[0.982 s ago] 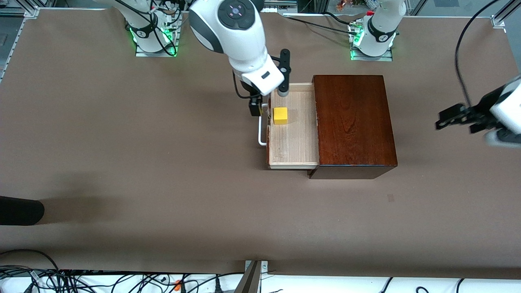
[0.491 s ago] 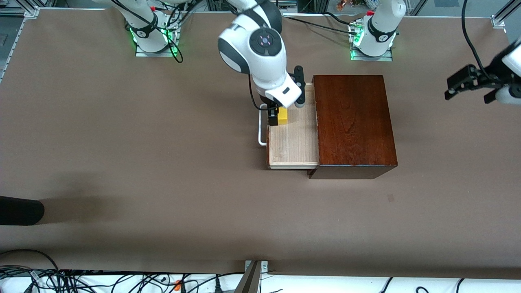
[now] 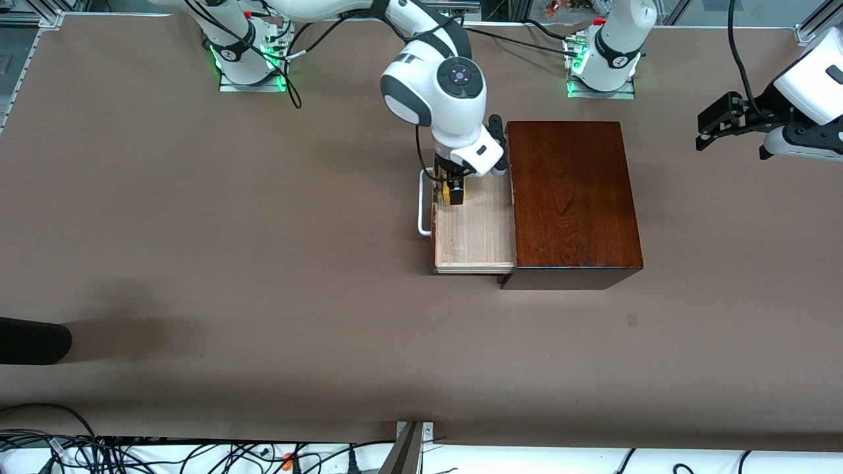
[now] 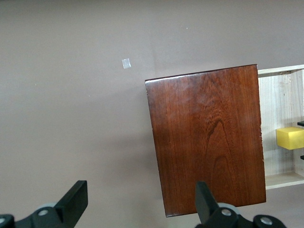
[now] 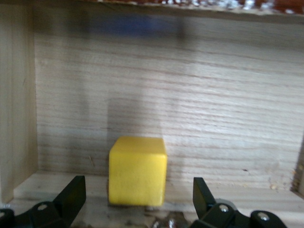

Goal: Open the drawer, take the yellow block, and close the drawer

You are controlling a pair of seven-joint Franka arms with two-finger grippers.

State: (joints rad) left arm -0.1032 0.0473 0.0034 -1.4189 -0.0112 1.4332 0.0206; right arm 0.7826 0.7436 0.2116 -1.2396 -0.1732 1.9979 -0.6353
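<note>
- The drawer [image 3: 475, 227] stood pulled out of the dark wooden box [image 3: 571, 197], toward the right arm's end of the desk [image 3: 197, 230], its white handle [image 3: 422, 204] at the front.
- The yellow block [image 5: 137, 170] sat on the drawer's pale floor, close to the front wall and in the half of the drawer farther from the front camera.
- The right pincer [image 5: 137, 209] was down inside the drawer, released to its full width, with one finger on each side of the block and a visible gap on both sides; it was not grasping anything.
- In the right wrist view the block lay centred between the fingers [image 5: 71, 192], so the next move looks to be a straight clench, with no sideways correction needed.
- The block is a cube with no long axis, and its faces looked about square to the fingers.
- The right arm was plainly the nearer one. The left pincer [image 3: 714, 122] waited, released and empty, in the air off the box toward the left arm's end of the desk.
</note>
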